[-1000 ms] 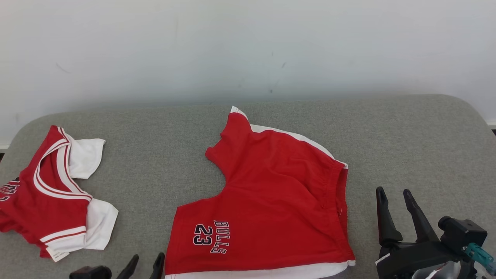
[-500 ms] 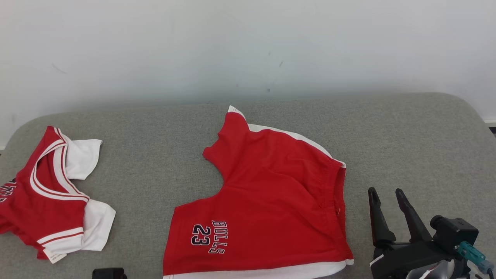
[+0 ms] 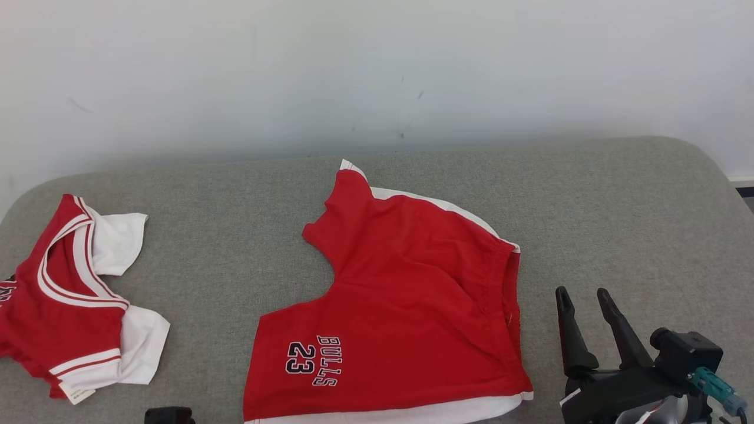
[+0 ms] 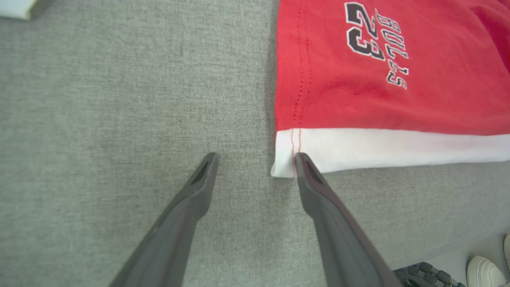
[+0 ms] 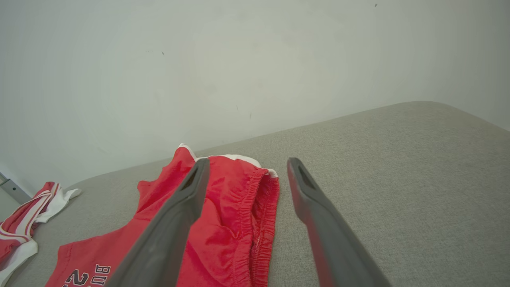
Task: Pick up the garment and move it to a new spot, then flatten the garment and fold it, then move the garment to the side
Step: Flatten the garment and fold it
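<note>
The garment, red shorts (image 3: pixel 412 294) with a white hem and "BULLS 23" print, lies spread flat in the middle of the grey padded surface (image 3: pixel 618 224). In the left wrist view my left gripper (image 4: pixel 255 159) is open just off the near-left hem corner of the shorts (image 4: pixel 378 79), and one fingertip (image 4: pixel 303 163) overlaps that white corner. My right gripper (image 3: pixel 583 292) stands open and empty to the right of the shorts, near the waistband. Through the right wrist view the right gripper (image 5: pixel 248 161) points past the elastic waistband of the shorts (image 5: pixel 223 223) toward the wall.
A red and white jersey (image 3: pixel 59 306) lies crumpled at the far left of the surface, also seen as the jersey (image 5: pixel 20 223) in the right wrist view. A pale wall (image 3: pixel 377 70) backs the surface. A white shoe (image 4: pixel 484 271) shows below the front edge.
The head view has shifted a little, so everything sits slightly further left. My left gripper's fingers have dropped below that view's bottom edge. The shorts lie as before.
</note>
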You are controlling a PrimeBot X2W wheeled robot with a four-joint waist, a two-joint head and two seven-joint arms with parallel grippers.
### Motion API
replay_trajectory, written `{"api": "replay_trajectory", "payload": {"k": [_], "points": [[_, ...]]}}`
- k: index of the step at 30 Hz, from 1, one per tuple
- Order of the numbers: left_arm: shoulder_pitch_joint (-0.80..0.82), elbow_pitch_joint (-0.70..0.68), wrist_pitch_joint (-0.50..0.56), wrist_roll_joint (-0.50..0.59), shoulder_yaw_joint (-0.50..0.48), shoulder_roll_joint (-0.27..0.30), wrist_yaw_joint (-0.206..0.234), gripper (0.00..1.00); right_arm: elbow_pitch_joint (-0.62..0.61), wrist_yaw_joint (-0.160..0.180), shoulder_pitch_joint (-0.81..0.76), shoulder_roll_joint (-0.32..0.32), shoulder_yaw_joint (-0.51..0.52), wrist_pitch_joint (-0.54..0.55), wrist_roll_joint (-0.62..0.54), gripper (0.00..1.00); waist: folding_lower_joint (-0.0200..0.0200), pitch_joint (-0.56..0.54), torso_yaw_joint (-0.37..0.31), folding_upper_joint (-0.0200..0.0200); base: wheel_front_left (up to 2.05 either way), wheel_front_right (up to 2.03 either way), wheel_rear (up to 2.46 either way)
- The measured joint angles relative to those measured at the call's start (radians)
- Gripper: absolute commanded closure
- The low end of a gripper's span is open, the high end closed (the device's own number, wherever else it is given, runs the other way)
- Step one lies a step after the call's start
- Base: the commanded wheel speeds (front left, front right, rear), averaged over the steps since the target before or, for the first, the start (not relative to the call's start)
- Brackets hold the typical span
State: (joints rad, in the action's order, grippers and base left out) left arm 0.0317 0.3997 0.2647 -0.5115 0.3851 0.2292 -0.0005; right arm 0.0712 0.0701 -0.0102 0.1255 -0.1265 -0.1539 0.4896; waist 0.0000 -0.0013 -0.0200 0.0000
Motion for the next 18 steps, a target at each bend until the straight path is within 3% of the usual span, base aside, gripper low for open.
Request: {"api": "replay_trajectory", "payload": {"k": [6,7,8,9,11,18], "points": [[0.018,0.013,0.008,-0.007,0.011,-0.009,-0.02,0.03,0.004,-0.001,0.0,0.0,-0.003,0.004,0.0,0.0,0.0,0.003,-0.003,0.0,0.0,0.0,0.0],[0.02,0.014,0.009,-0.007,0.014,-0.01,-0.025,0.23,0.005,-0.001,0.0,0.0,-0.003,0.004,0.0,0.0,0.0,0.003,-0.004,0.0,0.0,0.0,0.0],[0.02,0.017,0.009,-0.007,0.02,-0.013,-0.029,0.58,0.007,-0.001,0.0,0.0,-0.005,0.004,0.0,0.0,0.0,0.004,-0.005,0.0,0.0,0.0,0.0],[0.02,0.019,0.009,-0.007,0.022,-0.015,-0.036,0.75,0.008,-0.001,0.0,0.0,-0.005,0.004,0.0,0.0,0.0,0.004,-0.006,0.0,0.0,0.0,0.0],[0.02,0.025,0.009,-0.007,0.025,-0.019,-0.04,1.0,0.009,-0.001,0.0,0.0,-0.005,0.004,0.0,0.0,0.0,0.005,-0.007,0.0,0.0,0.0,0.0],[0.026,0.032,0.009,-0.007,0.029,-0.022,-0.044,1.0,0.014,-0.001,-0.002,0.009,-0.011,0.025,-0.008,0.0,0.0,0.014,-0.008,0.0,0.0,0.0,0.0]]}}
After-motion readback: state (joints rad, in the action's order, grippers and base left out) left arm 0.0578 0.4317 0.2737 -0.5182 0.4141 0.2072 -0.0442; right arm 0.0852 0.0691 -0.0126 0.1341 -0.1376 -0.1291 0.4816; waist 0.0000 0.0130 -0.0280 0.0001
